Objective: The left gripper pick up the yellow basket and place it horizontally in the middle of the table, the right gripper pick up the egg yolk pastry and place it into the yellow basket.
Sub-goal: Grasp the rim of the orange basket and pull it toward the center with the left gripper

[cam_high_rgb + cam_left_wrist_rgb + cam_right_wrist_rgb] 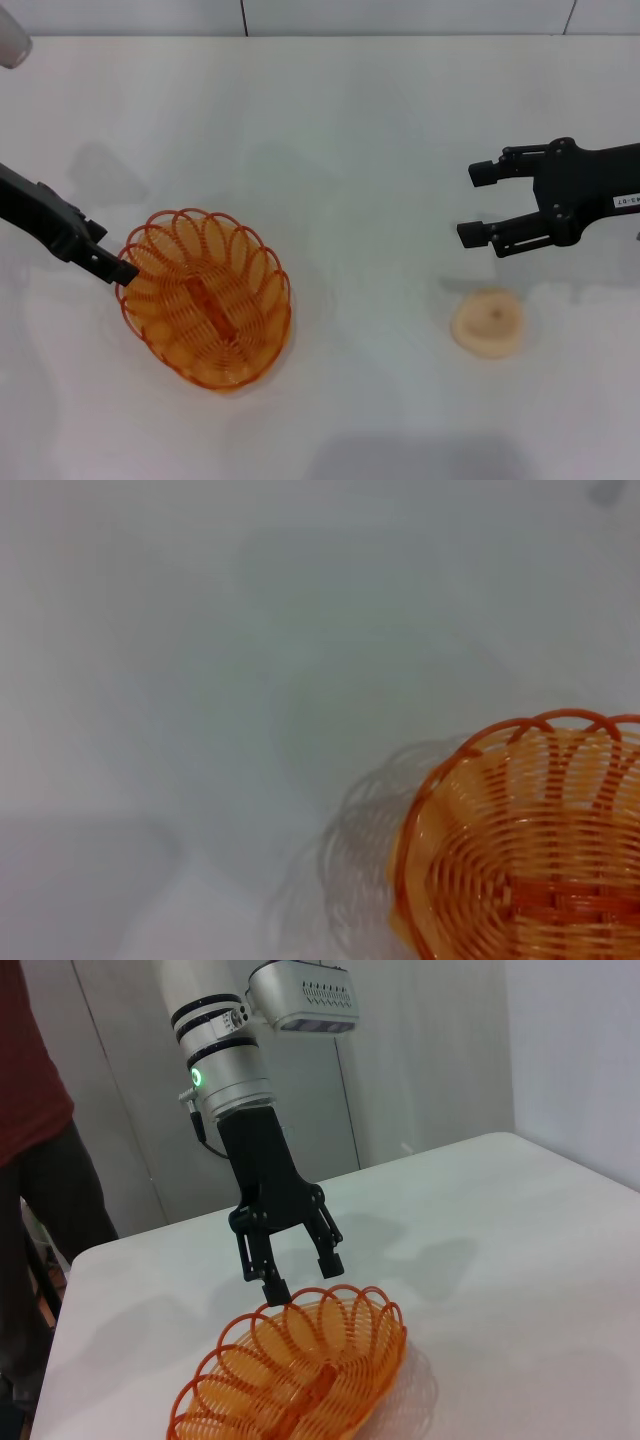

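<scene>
**Kid:** Head view first! What is the left gripper (122, 268) doing?

**Me:** It sits at the rim of the yellow basket (207, 297), on the robot's left side of the table (330, 130). The basket is slanted, not lying straight across. It has nothing in it.

**Kid:** And the other one?

**Me:** The right gripper (480, 203) hangs with its fingers wide apart and holds nothing. The egg yolk pastry (488, 322) lies on the table near it, well apart from the basket.

**Kid:** Left wrist view?

**Me:** Only part of the yellow basket (520, 850), bare inside.

**Kid:** Right wrist view?

**Me:** The left gripper (300, 1278) has its fingers spread, one tip touching the yellow basket (300, 1375) rim. I think the basket step is in hand. Next it must pinch the rim, lift, and turn the basket level in the middle.
</scene>
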Available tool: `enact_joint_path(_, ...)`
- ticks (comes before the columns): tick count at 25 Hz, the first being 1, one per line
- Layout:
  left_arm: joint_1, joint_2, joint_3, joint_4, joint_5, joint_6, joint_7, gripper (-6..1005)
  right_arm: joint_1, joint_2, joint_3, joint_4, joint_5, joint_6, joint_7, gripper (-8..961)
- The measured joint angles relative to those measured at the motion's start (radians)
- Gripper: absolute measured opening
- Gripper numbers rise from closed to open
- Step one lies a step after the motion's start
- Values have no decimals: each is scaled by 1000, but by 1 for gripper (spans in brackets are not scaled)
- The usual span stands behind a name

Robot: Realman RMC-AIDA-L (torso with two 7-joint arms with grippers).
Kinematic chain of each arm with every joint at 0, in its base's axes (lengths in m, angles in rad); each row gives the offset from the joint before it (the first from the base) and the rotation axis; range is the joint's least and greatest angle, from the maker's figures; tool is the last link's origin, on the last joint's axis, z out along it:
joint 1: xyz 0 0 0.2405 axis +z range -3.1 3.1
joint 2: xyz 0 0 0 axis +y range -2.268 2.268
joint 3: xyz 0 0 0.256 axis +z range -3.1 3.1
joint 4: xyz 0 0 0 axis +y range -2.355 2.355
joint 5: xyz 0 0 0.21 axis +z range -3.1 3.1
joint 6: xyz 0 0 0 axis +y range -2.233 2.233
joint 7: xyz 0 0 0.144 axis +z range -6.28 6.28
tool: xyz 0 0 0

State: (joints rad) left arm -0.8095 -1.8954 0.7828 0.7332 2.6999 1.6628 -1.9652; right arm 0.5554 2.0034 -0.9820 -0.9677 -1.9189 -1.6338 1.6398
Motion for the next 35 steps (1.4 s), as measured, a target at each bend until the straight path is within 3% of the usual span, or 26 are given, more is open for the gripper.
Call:
enact_joint_path(8, -8, -8, 0, 0, -3, -19, -4, 880, -3, 0, 1, 0, 0, -2, -3, 856)
enact_joint_path(16, -28, -37, 1, -7, -4, -90, -3, 879, 0, 1, 6, 0, 0, -5, -11, 856)
enact_joint_path(27, -42, -60, 1, -52, -4, -139, 4, 867, 3, 2, 6, 0, 0, -6, -12, 855)
enact_joint_path(35, -37, -62, 2, -75, -1, -140, 5, 843, 0, 2, 6, 0, 0, -6, -12, 855)
